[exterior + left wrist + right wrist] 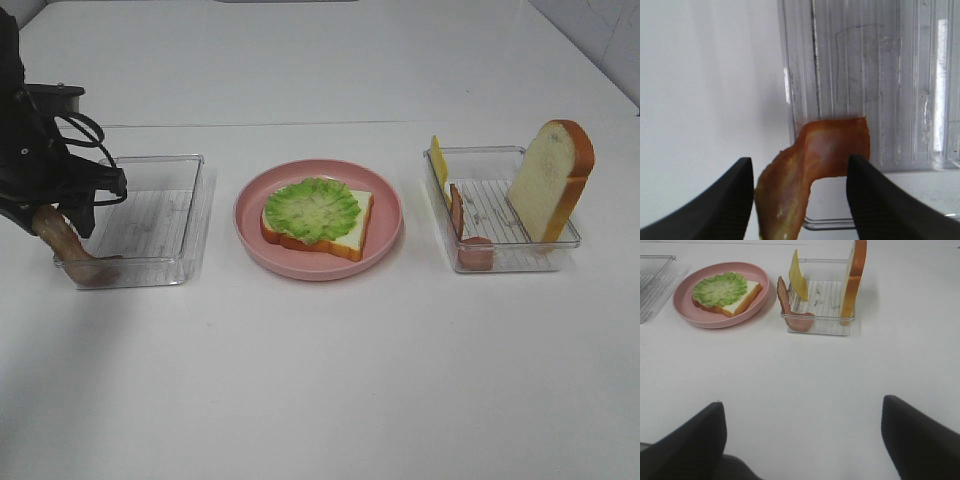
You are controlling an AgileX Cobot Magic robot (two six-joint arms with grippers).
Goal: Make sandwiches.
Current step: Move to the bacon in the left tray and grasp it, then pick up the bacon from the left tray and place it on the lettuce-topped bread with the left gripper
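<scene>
While the table point(320, 400) holds little else, a left tray point(190, 200) and right tray point(520, 268) flank a pink plate point(250, 215); on the plate sits bread point(352, 232) topped with lettuce point(312, 207), the sandwich barely begun; the right tray keeps a second slice point(545, 180) upright, plus cheese point(438, 158); the right gripper point(801, 405) hangs spread wide, clasping nothing; the left gripper point(799, 167) straddles a bacon point(60, 238) strip at the left tray's near corner, fingers close either side, though whether they truly pinch it I cannot tell; I'd worry the floppy strip slips from a shallow hold, or its lower end snags the tray wall and drags the tray along
</scene>
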